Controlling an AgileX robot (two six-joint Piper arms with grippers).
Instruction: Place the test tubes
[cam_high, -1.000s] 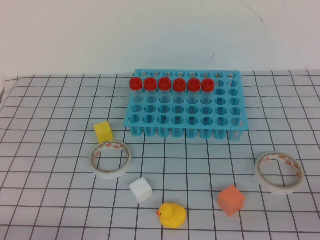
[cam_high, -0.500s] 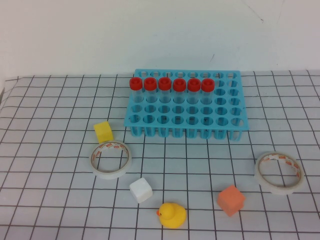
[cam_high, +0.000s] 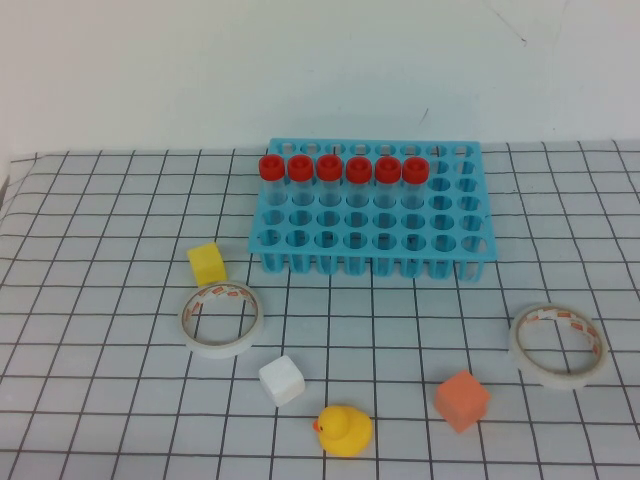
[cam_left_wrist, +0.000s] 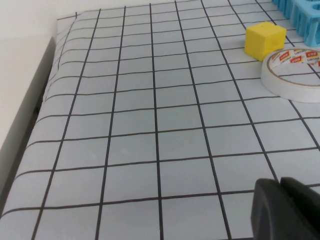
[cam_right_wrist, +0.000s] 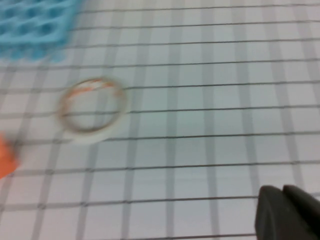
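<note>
Evidently the placing step is finished, or close to it. Six red-capped test tubes (cam_high: 344, 170) stand upright side by side in the blue rack (cam_high: 370, 238), in a row near its back edge, starting at its left end. The holes to their right are empty. No loose tube lies anywhere on the gridded counter (cam_high: 100, 250), at least none that these views reach.

Neither arm shows in the high view. The left gripper (cam_left_wrist: 280, 187) hangs low over bare grid on the robot's left, its jaws pressed together on nothing, with the yellow cube (cam_left_wrist: 265, 39) and a tape roll (cam_left_wrist: 292, 70) ahead of it. The right gripper (cam_right_wrist: 283, 192) sits over bare grid on the right, jaws likewise closed and empty, with the other tape roll (cam_right_wrist: 92, 110) and a corner of the rack in sight.

If another tube remains, it would first have to be found (none is visible). The nearer jaws would then need to open before coming down on it, and the spare holes are on the right side.
</note>
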